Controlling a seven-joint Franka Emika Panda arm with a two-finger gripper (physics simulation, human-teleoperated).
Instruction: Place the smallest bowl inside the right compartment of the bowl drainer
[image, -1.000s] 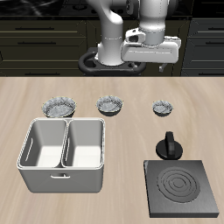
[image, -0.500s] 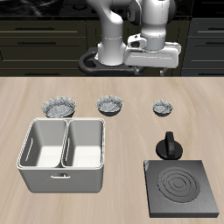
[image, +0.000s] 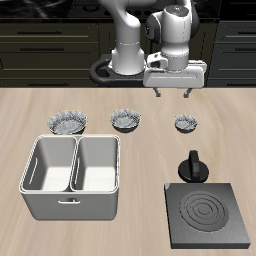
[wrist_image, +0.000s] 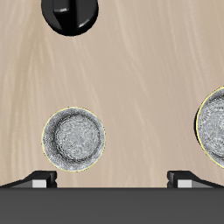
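The smallest bowl (image: 186, 123), grey-silver with a smooth, thin yellow rim, sits on the wooden table at one end of a row of three alike; in the wrist view it (wrist_image: 74, 137) lies below the gripper. My gripper (image: 171, 94) hangs above and a little behind it, pointing down, open and empty; its fingertips (wrist_image: 39, 181) show apart in the wrist view. The bowl drainer (image: 70, 208), a light grey tub with two deep wells, stands near the table's front edge, both wells empty.
The mid-sized bowl (image: 127, 119) and the widest one (image: 67, 122) sit in the same row; the mid-sized bowl (wrist_image: 214, 127) shows partly in the wrist view. A black knobbed object (image: 192, 166) stands behind a dark square slab with rings (image: 208, 215).
The gripper has come lower and has shifted toward the smallest bowl. Bowls and drainer have not moved.
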